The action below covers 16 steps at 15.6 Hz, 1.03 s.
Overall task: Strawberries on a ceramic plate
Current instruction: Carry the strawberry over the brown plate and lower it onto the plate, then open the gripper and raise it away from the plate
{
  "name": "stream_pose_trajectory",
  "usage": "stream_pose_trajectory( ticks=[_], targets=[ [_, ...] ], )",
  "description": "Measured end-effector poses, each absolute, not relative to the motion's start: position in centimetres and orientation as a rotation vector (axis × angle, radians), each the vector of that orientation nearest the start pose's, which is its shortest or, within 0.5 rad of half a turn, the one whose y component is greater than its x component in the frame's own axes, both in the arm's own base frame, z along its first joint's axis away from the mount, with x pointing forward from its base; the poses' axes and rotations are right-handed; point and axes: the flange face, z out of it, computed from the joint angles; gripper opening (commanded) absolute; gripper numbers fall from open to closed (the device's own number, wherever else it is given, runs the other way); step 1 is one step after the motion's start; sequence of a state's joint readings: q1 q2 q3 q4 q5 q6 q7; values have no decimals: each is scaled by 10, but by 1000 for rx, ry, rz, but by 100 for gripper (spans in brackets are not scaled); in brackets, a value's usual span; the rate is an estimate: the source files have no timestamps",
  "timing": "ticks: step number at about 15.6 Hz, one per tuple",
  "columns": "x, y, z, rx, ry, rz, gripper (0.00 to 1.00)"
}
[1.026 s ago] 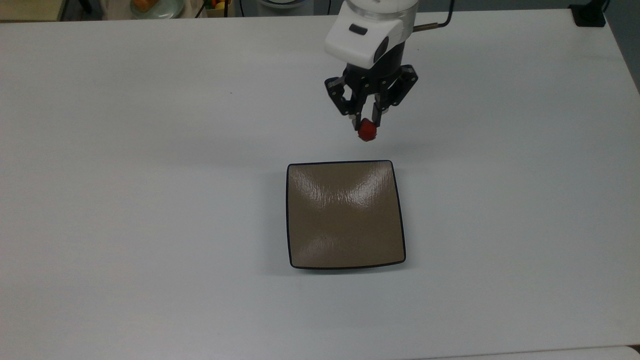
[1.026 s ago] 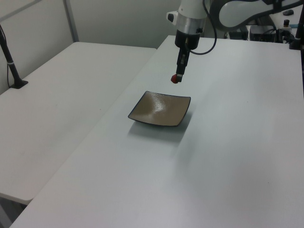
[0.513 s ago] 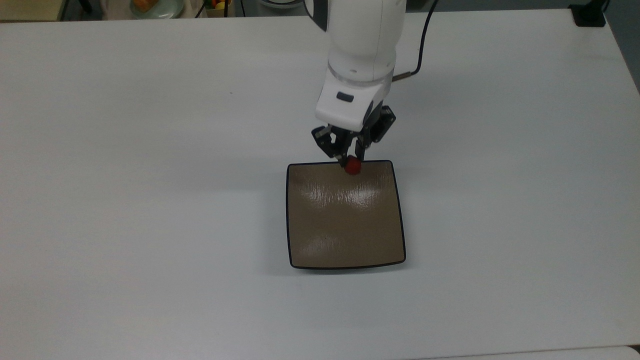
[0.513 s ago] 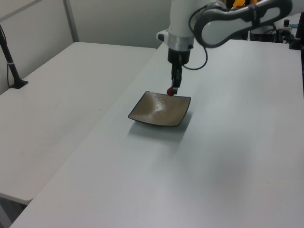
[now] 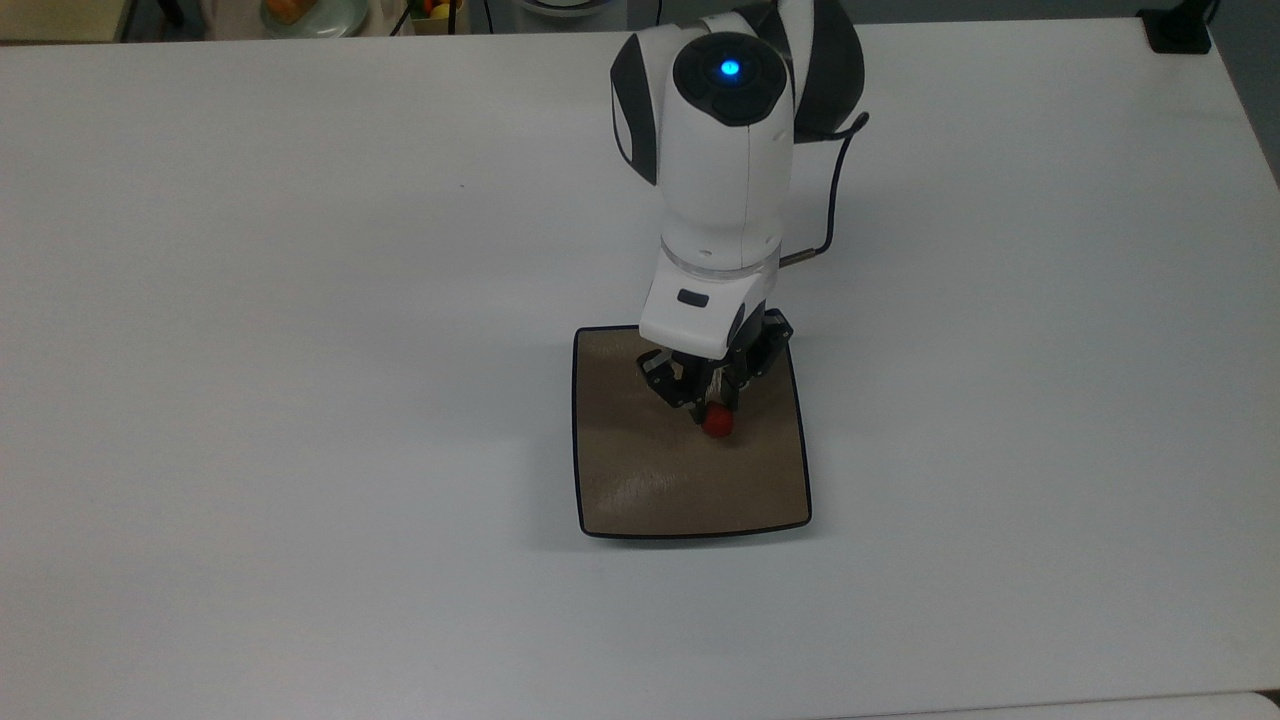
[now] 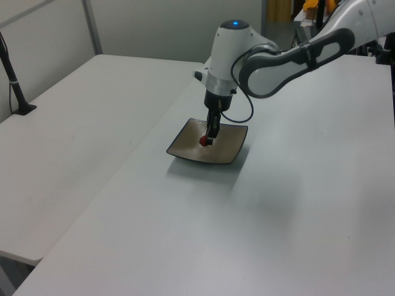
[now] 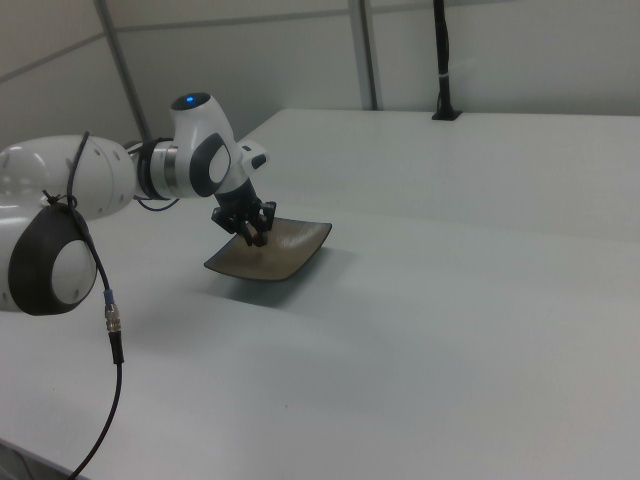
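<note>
Over the middle of the square glossy tan-brown ceramic plate (image 5: 620, 480) hangs the black two-finger gripper (image 5: 712, 408) of the white Franka arm (image 5: 722, 170), its jaws clenched on the tiny red roundish strawberry (image 5: 716, 423), which sits at their tips. From the top view the berry lies a little toward the top view's right of the plate's centre, well inside the thin dark rim; the left view shows the berry (image 6: 203, 140) low over the dished surface of the plate (image 6: 228, 151), though whether it touches the glaze or hangs just above it I cannot tell. The plate rests alone on the white worktop (image 5: 300, 300), and in the right view its near edge (image 7: 235, 268) looks slightly lifted by the curve of the dish. My judgement is that the carrying is nearly done and the release is what remains. The risks from here come from the berry's shape and the plate's gloss: let go from any height, a small round fruit could roll across the slick glaze toward an edge, or bounce over the shallow rim onto the worktop. Pressing down too far could squash the berry or tip the plate, and soft flesh might cling to one jaw when they part.
</note>
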State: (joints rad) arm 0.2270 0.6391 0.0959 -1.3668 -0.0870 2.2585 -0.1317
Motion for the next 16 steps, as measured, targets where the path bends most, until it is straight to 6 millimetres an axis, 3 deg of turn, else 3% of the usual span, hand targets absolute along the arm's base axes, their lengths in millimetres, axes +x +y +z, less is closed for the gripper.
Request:
stream_pose_trajectory(
  ticks=[2,4,6,7,12,16],
  targets=[
    [720,218,363,-3025,-726,-409,9],
    [723,217,353,-3024,-722,-424,33],
    [725,216,348,-3020,-709,-454,92],
    [726,216,347,-3020,-699,-465,100],
    [730,215,359,-3017,-681,-503,100],
    [726,214,398,-3016,-677,-538,100]
  ],
)
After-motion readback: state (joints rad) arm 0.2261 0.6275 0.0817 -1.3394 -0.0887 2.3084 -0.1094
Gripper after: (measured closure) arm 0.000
